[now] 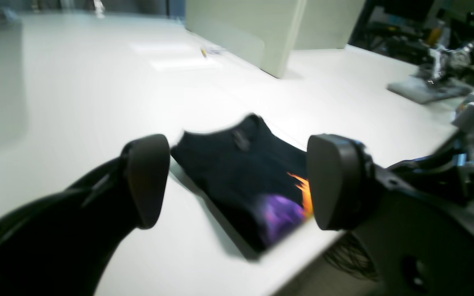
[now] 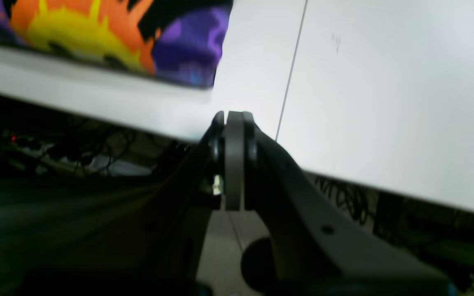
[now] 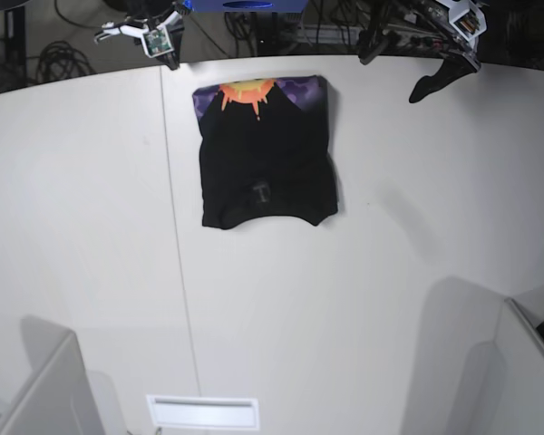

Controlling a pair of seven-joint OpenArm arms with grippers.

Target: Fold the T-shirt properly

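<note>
One folded T-shirt point(image 3: 266, 154) (print up) lies at the table's point(image 3: 390, 299) far edge; two grippers: left gripper point(image 1: 237, 181) spread, right gripper point(image 2: 233, 123) closed, empty.

The T-shirt point(image 3: 267, 154) lies folded on the white tabletop point(image 3: 390, 272). Its sun print shows at the far edge. Both arms hang apart from it.

1. We see a black T-shirt point(image 3: 267, 163) with a purple, orange and yellow sun picture along one edge.
2. We see a white table point(image 3: 390, 299) with a thin dark line running across it.
3. We see black pads point(image 1: 148, 181) on the left gripper point(image 1: 237, 183).
</note>
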